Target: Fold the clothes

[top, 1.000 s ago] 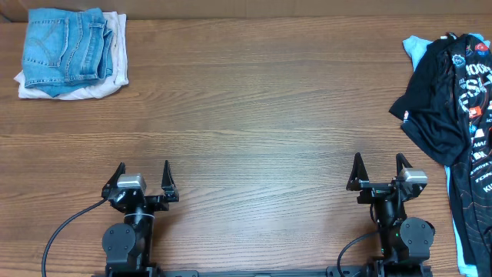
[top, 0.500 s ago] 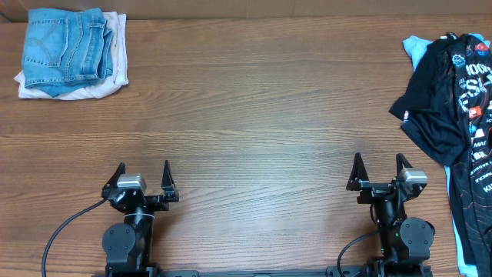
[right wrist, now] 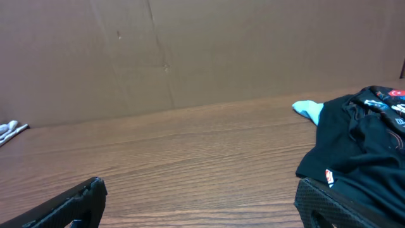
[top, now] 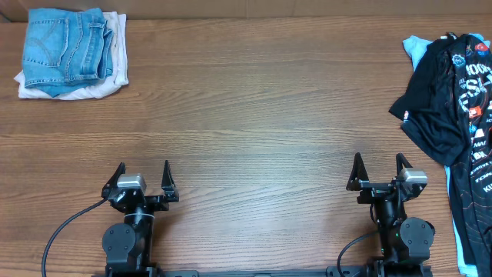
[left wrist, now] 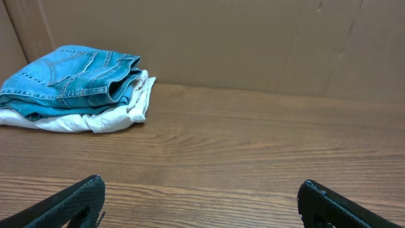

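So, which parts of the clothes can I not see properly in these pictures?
Black jersey: overhead, the right edge cuts it off; its lettering is only partly readable.
Light-blue garment: overhead and right wrist, the jersey covers most of it.
White garment: overhead and left wrist, the folded jeans lie on it; its type is unclear.

Black jersey [top: 438, 108], overhead view: big white block lettering [top: 477, 83], approx. "100K" legible, rest lost in folds. Small red/white sponsor logos [top: 475, 111] beside it are too small to read. Right wrist view: same logos blurred, illegible.
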You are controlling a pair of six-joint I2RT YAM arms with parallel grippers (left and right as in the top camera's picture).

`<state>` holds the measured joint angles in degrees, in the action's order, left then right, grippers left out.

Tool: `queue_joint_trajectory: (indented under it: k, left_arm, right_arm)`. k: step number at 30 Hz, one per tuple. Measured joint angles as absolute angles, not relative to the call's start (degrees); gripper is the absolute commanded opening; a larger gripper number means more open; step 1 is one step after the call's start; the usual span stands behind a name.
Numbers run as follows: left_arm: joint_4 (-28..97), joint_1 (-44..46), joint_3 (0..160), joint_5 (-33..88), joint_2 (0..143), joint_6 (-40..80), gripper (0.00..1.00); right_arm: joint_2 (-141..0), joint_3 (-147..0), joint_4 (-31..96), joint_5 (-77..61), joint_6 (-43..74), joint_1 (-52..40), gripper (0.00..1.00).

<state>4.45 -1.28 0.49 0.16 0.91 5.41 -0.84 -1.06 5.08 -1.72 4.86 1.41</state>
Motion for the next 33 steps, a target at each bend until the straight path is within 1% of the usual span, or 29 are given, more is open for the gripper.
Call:
queue_joint_trajectory:
  k: [9, 14, 23, 29, 33]
  left_arm:
    - [4.45, -1.28, 0.51, 0.16, 0.91, 5.43, 1.0]
    - [4.45, -1.28, 0.51, 0.16, 0.91, 5.41, 1.0]
    - [4.45, -1.28, 0.51, 0.16, 0.91, 5.41, 1.0]
    - [4.47, -1.28, 0.49, 0.16, 0.91, 5.41, 1.0]
    - [4.45, -1.28, 0.49, 0.16, 0.91, 5.43, 1.0]
  right_arm:
    - [-0.84, -1.06, 4.1, -1.69, 4.82, 1.41, 1.0]
    - [-0.78, -1.06, -8.38, -4.99, 4.89, 1.41, 1.0]
    - [-0.73, -1.06, -14.9, -10.35, 6.04, 1.41, 1.0]
    - [-0.71, -1.06, -25.56, -13.63, 6.11, 1.41, 1.0]
    - [-1.43, -1.89, -25.98, -12.71, 3.9, 1.41, 1.0]
